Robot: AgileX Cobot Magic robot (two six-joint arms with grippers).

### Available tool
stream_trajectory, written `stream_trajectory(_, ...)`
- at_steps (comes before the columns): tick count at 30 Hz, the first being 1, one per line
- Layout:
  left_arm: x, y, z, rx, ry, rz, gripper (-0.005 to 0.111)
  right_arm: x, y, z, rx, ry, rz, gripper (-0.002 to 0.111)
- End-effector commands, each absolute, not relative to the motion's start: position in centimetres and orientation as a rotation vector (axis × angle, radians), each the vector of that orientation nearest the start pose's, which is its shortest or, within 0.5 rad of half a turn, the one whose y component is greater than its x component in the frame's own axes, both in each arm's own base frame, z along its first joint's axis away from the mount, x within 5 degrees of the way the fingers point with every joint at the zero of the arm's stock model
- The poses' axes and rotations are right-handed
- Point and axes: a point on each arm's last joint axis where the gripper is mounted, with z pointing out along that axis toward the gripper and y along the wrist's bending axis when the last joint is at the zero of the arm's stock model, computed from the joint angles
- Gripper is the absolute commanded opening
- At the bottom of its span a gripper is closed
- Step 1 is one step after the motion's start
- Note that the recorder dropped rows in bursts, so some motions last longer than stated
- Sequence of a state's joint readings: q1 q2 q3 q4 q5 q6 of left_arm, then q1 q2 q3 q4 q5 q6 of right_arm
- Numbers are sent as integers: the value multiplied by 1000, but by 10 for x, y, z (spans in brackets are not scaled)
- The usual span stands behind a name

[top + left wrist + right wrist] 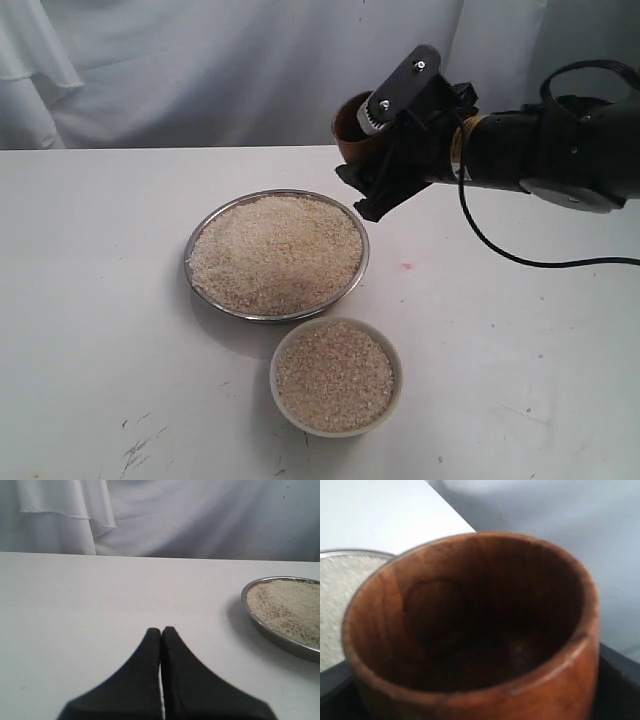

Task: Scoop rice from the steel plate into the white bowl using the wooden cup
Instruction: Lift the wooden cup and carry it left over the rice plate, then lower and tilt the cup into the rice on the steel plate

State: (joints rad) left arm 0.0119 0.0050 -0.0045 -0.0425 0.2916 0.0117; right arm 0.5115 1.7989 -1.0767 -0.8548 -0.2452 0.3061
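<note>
Your right end effector (383, 168) is clamped on the wooden cup (351, 124), with its black fingers on either side of the cup's wall. It holds the cup up off the desk (90, 300), tilted, just beyond the far right part of the steel plate's (188, 262) rim. In the right wrist view you look straight into the cup's mouth: the inside is dark, bare wood, and a slice of the plate shows beside it. A black cable (500, 252) loops down from the arm

The plate sits near the middle of the desk, and the rice (275, 250) fills it in a broad, low heap, almost to the rim. The white bowl (273, 375) stands just beside the plate on its near right side, and it also holds rice nearly up to its thick rim

Your left end effector (161, 630) hangs well above bare desk with its 2 fingers pressed together and nothing between them. It is well apart from the plate, whose edge shows at the side of the left wrist view

A pale cloth backdrop (200, 70) hangs behind the desk
</note>
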Motion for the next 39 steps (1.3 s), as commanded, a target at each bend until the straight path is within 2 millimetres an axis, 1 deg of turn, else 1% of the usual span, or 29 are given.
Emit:
stream_trajectory(1, 55, -1, 187, -30, 1768, -27, 0, 335, 211, 217, -1247, 1732, -48, 0)
stream_trajectory(5, 55, -1, 187, -30, 1768, -27, 0, 329, 220, 220, -1400, 1762, -144, 0)
stream_trajectory(8, 55, -1, 187, -30, 1768, -27, 0, 325, 230, 228, -1486, 1788, -169, 0)
stream_trajectory(15, 55, -1, 187, -30, 1768, -27, 0, 321, 240, 249, -1583, 1841, -225, 0)
stream_trajectory(19, 55, -1, 187, -30, 1768, -27, 0, 317, 243, 255, -1656, 1843, -286, 0)
stream_trajectory(21, 55, -1, 187, -30, 1768, -27, 0, 318, 246, 255, -1679, 1842, -306, 0)
stream_trajectory(25, 55, -1, 187, -30, 1768, -27, 0, 322, 256, 244, -1729, 1834, -335, 0)
stream_trajectory(31, 55, -1, 187, -30, 1768, -27, 0, 333, 287, 228, -1789, 1693, -376, 0)
stream_trajectory(33, 55, -1, 187, -30, 1768, -27, 0, 339, 293, 221, -1804, 1646, -395, 0)
stream_trajectory(36, 55, -1, 187, -30, 1768, -27, 0, 346, 300, 208, -1840, 1582, -433, 0)
stream_trajectory(39, 55, -1, 187, -30, 1768, -27, 0, 351, 300, 197, -1899, 1522, -502, 0)
